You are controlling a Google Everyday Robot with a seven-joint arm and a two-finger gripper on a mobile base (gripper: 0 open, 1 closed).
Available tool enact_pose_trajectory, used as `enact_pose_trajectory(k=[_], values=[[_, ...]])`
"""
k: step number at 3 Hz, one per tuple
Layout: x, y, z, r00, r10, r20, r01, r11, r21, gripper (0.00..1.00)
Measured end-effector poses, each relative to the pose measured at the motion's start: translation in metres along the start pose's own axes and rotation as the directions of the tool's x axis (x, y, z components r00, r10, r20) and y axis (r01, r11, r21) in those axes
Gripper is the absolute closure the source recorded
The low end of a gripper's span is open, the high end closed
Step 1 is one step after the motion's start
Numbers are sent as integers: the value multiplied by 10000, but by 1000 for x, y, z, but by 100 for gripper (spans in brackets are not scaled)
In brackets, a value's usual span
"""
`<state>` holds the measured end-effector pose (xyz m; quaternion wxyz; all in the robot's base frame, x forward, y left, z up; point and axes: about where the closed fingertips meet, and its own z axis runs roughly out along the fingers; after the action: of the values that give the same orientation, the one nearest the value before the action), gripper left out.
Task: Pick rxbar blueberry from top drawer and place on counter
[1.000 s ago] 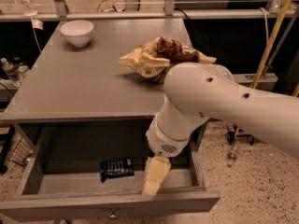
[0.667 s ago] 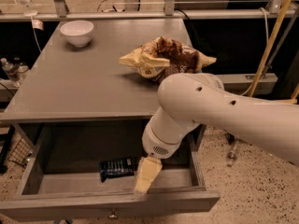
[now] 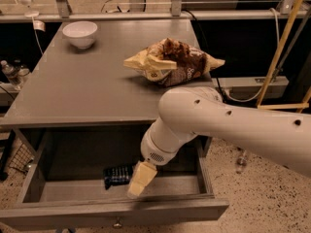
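I'd swung the gripper (image 3: 142, 178) left in the top drawer (image 3: 116, 212), just beside the rxbar blueberry (image 3: 118, 175). I couldn't tell whether the gripper was open or closed, though it wasn't holding the bar. A chip bag (image 3: 170, 62) lay near the table's (image 3: 73, 86) right edge.

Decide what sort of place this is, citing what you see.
Probably a robot test lab: a plain grey counter on a speckled floor, loose cables behind it, and the gripper down in the open top drawer beside the rxbar blueberry.

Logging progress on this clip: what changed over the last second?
The gripper slid left in view inside the drawer, nearing the bar; nothing visibly grasped. Bar, chip bag and bowl stayed put.
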<state>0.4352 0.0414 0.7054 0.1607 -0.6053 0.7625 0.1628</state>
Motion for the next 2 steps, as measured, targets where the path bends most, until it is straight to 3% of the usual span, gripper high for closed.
enact_pose_trajectory(k=[2], values=[[-10, -8, 10, 9986, 7, 528, -22, 9996, 287, 0]])
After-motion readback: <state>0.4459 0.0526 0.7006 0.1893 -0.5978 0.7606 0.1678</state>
